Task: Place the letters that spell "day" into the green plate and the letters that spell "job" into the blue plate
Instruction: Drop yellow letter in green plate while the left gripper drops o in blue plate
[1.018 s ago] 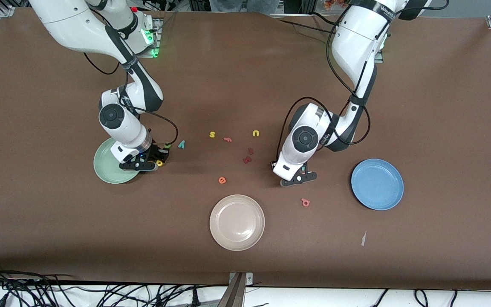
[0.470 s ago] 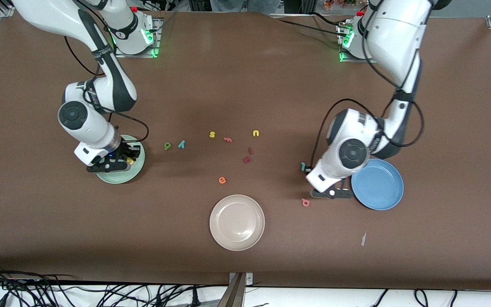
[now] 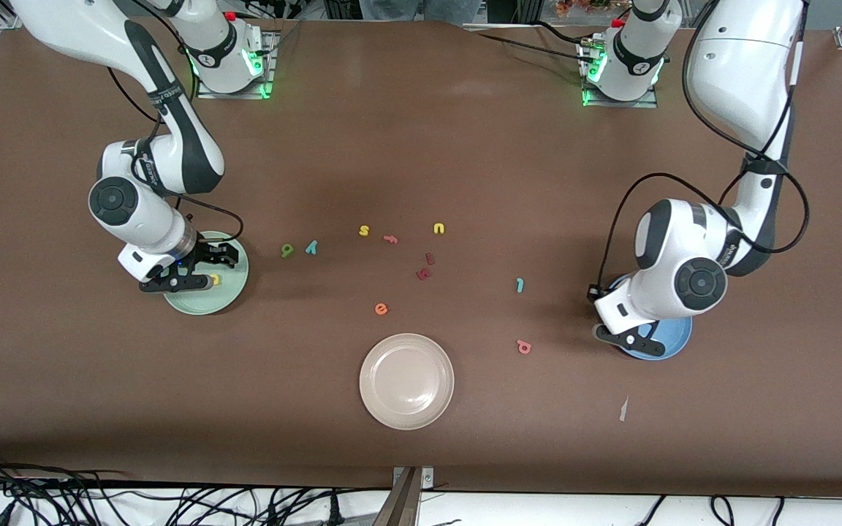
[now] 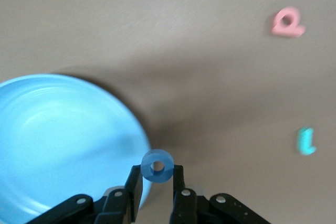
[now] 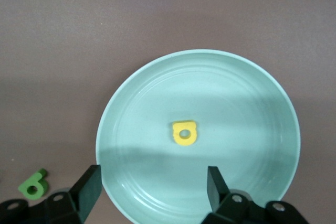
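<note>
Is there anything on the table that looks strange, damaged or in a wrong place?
A small white scrap lies on the table. The yellow letter lies flat in the green plate under the open right gripper. The left gripper holds the blue ring at the blue plate's rim.

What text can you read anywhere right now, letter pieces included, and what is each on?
"s": yellow piece on the table.
"u": yellow piece on the table.
"y": teal piece on the table.
"e": orange piece on the table.
"o": blue ring in the left gripper.
Print on the arm links is too small to read.
"a": yellow piece in the green plate.
"b": green piece beside the green plate.
"d": pink piece near the blue plate.
"j" or "l": teal piece near the blue plate.
The other pieces' shapes are too unclear to read.
</note>
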`<state>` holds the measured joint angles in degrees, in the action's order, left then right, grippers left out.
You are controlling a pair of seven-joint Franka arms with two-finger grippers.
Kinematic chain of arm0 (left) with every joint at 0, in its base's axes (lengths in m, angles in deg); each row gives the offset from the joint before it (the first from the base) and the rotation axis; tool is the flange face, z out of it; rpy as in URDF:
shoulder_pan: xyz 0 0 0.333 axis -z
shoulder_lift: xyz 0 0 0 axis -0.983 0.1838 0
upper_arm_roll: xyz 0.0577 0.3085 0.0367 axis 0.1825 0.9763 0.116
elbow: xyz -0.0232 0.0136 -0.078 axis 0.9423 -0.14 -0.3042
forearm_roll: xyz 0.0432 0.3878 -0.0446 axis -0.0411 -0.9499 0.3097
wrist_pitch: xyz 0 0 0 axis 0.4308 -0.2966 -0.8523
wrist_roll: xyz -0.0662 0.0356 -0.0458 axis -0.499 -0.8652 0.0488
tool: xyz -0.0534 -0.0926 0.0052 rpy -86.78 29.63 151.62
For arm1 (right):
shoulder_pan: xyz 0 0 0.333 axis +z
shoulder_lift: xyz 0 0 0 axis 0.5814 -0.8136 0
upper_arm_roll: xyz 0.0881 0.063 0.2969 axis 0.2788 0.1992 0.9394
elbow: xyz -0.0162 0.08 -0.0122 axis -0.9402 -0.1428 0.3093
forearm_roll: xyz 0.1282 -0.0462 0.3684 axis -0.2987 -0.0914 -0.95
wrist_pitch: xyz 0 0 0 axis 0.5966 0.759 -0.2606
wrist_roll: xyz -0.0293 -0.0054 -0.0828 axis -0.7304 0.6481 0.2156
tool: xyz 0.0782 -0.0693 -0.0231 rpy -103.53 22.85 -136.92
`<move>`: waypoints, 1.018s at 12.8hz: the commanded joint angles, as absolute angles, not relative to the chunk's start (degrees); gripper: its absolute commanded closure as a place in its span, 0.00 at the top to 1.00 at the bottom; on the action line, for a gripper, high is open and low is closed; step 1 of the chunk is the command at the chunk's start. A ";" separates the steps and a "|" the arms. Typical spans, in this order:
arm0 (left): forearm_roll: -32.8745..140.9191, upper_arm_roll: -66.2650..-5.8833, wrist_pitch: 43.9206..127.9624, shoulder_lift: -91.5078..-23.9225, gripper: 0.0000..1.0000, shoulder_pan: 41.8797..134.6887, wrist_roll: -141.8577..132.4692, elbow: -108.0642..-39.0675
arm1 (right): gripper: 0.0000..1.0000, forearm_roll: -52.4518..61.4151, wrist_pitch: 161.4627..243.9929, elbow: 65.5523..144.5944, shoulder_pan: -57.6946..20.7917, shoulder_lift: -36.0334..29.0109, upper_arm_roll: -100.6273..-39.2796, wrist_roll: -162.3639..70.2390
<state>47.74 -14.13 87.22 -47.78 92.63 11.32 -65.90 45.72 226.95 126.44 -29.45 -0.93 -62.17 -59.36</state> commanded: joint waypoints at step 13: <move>53.17 -15.55 93.76 -50.03 1.00 90.91 8.50 -70.18 | 0.77 45.37 236.17 133.57 -21.05 -2.72 -57.91 -95.47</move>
<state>49.24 -15.09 93.90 -49.23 90.03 15.36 -70.06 45.71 233.77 131.26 -21.36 -3.11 -57.87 -93.67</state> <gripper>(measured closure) 0.097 0.194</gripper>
